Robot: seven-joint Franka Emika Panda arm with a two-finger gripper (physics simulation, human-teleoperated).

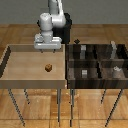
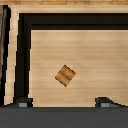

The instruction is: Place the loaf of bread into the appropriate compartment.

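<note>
The loaf of bread [image 1: 48, 67] is a tiny orange-brown block. It lies near the middle of the light wooden tray [image 1: 15, 75] on the exterior view's left. It also shows in the wrist view [image 2: 65, 75], turned at an angle to the tray walls. My gripper [image 1: 48, 50] hangs well above the tray, over its far half, a little beyond the bread. It is open and empty. In the wrist view, the two fingertips [image 2: 22, 101] stand wide apart at the frame's edge, and the gripper [image 2: 64, 102] holds nothing.
A dark wooden bin [image 1: 97, 62] with several compartments stands on the exterior view's right, next to the tray. Small grey and white items [image 1: 116, 69] lie in some compartments. A small dark item [image 1: 76, 41] sits at the bin's far corner. Both stand on thin legs.
</note>
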